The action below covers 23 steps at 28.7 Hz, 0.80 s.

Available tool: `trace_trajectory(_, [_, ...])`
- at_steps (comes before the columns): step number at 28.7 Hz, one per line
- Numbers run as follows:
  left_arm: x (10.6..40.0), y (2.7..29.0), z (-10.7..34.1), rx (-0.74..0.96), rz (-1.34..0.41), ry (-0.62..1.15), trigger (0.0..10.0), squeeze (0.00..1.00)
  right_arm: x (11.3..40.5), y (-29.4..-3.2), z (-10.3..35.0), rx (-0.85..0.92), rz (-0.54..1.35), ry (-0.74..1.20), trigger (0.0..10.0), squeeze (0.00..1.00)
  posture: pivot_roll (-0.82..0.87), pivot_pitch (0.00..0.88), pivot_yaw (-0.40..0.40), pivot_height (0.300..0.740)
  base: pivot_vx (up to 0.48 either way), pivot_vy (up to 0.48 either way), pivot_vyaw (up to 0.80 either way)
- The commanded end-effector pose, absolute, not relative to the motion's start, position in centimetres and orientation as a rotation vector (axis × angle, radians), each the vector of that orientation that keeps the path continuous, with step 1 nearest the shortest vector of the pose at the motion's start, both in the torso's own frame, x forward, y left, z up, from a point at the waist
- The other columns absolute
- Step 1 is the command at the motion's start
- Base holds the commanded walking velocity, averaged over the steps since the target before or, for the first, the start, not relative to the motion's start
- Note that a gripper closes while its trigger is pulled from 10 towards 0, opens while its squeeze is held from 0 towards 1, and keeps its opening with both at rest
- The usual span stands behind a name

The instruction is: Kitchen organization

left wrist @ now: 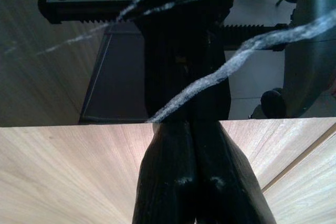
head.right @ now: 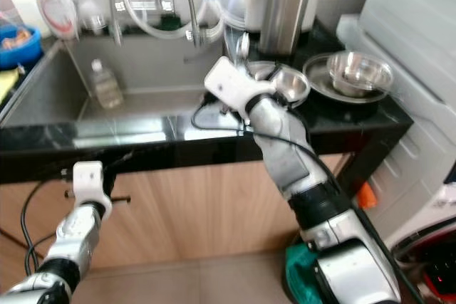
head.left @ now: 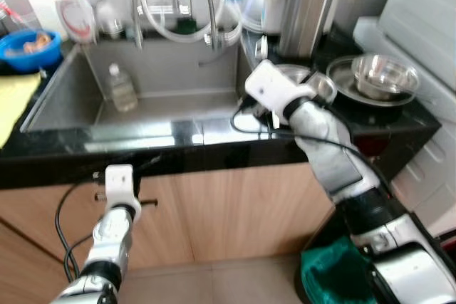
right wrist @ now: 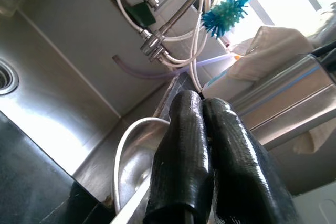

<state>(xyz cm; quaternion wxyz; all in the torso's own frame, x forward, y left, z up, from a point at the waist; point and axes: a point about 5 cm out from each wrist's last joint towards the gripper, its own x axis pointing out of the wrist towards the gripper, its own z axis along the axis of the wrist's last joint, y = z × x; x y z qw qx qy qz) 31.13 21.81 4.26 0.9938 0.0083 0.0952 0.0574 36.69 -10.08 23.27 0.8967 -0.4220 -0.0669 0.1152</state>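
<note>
Countertop sink (head.left: 164,108) beside right end effector (right wrist: 202,103), pressed together over bowl (right wrist: 137,166).

A home kitchen: steel sink (head.left: 164,101), black countertop (head.left: 214,140), wooden cabinets (head.left: 235,211), metal bowls (head.left: 385,75).

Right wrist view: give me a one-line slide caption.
Right claw, fingers pressed together, hovers at a steel bowl's rim beside the sink, hoses and a blue bottle brush beyond.

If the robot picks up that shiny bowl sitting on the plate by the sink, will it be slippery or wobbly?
Probably a little slippery: the steel bowl looks smooth and polished. It is likely light, being thin metal. It sits loose on a steel plate, so a push might make it slide or rock on its rounded bottom.
</note>
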Motion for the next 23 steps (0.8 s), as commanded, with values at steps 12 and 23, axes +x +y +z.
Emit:
trace_trajectory(12, [27.7, 22.7, 5.4, 0.154, -0.01, 0.088, 10.0, 0.0, 36.8, -10.5, 23.2, -0.87, 0.224, -0.134, 10.0, 0.0, -0.17, 0.0, 0.014, 0.74, 0.0, 0.0, 0.0])
trace_trajectory(23, [22.5, 26.2, 6.7, 0.219, 0.039, 0.127, 10.0, 0.0, 36.8, -10.7, 23.0, -0.871, 0.226, -0.127, 10.0, 0.0, -0.14, 0.0, 0.012, 0.74, 0.0, 0.0, 0.0])
